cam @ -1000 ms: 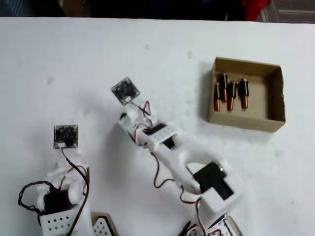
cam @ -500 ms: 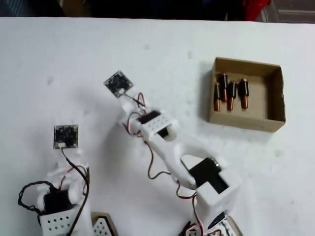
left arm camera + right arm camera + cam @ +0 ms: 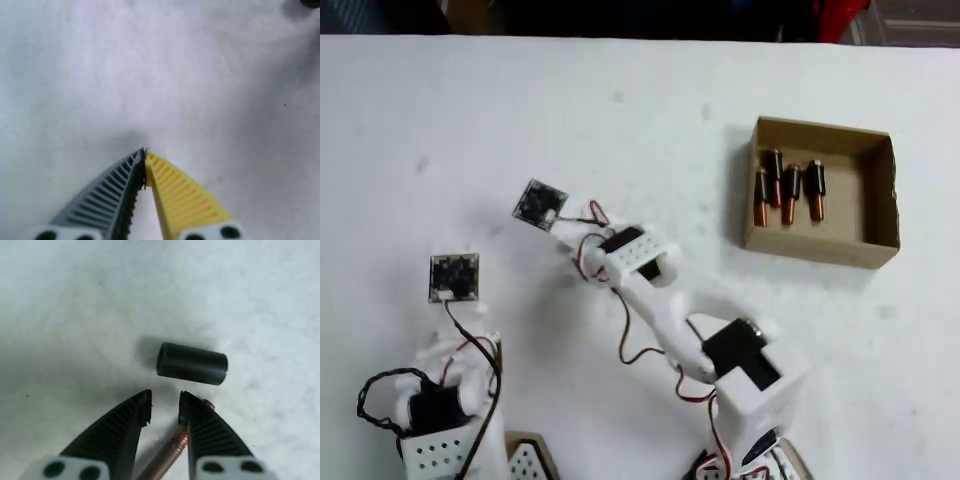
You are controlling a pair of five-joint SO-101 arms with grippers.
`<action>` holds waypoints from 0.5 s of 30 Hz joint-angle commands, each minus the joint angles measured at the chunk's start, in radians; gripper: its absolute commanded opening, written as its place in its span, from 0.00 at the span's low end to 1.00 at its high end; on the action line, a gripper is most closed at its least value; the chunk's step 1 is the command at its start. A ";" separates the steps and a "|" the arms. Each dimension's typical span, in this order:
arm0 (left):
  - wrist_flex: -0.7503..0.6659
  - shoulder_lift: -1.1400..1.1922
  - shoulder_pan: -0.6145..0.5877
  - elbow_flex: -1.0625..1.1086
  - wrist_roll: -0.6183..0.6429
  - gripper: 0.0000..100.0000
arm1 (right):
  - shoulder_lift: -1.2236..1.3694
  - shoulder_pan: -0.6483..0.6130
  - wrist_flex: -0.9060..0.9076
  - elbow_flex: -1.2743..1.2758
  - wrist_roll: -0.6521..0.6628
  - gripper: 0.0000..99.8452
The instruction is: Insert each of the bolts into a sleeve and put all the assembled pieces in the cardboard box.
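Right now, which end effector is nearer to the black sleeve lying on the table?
Right. The right end effector sits just short of the black sleeve, open, not touching it. The left end effector is shut over bare table, farther off.

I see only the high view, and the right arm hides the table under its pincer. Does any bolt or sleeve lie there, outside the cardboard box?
Observer: Yes. In the right wrist view a black sleeve lies on its side on the table, just beyond the tips of the right pincer.
Operator: And is a bolt there too?
Observer: A copper bolt lies slantwise on the table, apart from the sleeve and partly hidden by one finger of that pincer.
Operator: Is the pincer shut on the bolt?
Observer: No. Its jaws stand apart, with a gap between the tips.
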 commanded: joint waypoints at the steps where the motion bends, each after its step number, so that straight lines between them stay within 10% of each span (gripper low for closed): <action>1: -0.028 -0.005 -0.010 -0.002 -0.012 0.02 | -0.012 -0.007 -0.004 -0.011 0.097 0.08; 15: -0.028 -0.005 -0.010 -0.002 -0.014 0.02 | -0.177 -0.004 0.050 -0.008 0.201 0.09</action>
